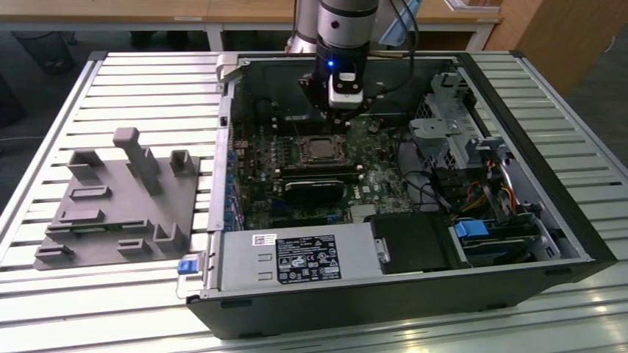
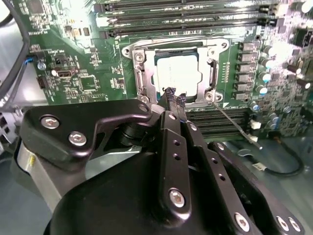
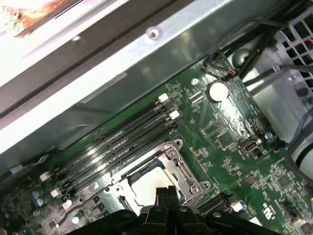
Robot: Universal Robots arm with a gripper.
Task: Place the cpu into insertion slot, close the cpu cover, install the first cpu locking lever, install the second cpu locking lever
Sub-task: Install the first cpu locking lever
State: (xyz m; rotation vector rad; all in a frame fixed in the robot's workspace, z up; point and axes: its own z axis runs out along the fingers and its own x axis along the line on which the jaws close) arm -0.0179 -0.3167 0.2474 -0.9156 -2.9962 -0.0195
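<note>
Memory slots just beside cpu cover [image 2: 176,45]

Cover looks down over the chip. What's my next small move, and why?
Probably shift the shut gripper across onto the loose locking lever: the cpu cover lies flat over the cpu, yet that lever angles out, apparently unlatched.

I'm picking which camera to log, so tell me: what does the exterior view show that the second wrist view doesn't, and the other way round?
The exterior view adds the grey fixture plate on the slatted table and the labelled power supply box. The second wrist view adds a thin lever rod slanting off the corner of the cpu cover. Both show the green motherboard, the cpu, and the gripper, fingertips together, by the chip's edge.
</note>
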